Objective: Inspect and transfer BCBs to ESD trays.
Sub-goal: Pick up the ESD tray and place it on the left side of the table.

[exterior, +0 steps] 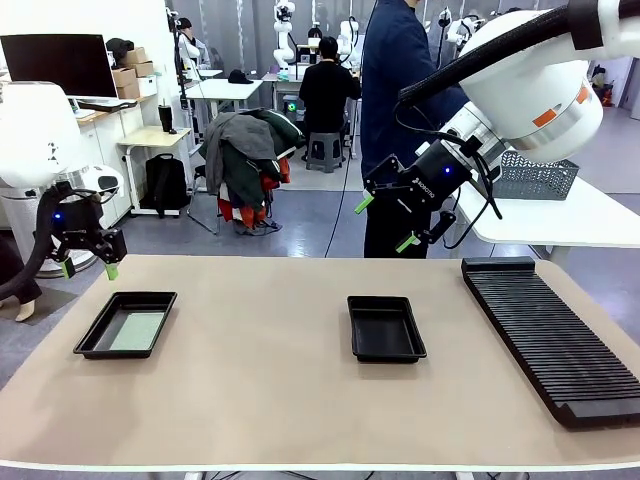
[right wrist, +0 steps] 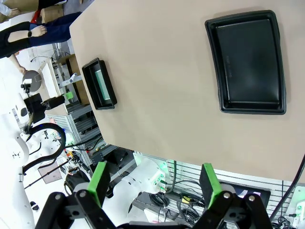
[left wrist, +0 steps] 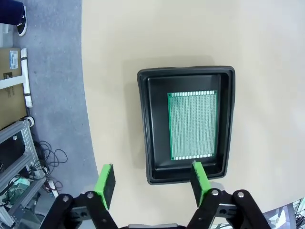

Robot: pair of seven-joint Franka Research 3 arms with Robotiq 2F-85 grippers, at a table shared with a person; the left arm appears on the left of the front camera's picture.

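Though the pale-green BCB [exterior: 137, 330] lies flat inside the left black ESD tray [exterior: 95, 341], nothing touches it. The left pincer [exterior: 89, 270] hangs over that tray's far end, jaws spread, empty. Well right of that tray on the tabletop [exterior: 260, 385] sits a second ESD tray [exterior: 385, 331], bare. Equally far right but high up, the right pincer [exterior: 384, 223] gapes wide — empty too.

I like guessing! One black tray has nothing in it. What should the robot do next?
Probably lower the open left gripper to pick up the board for the empty tray: the BCB already lies flat in the left tray, the middle tray is empty.
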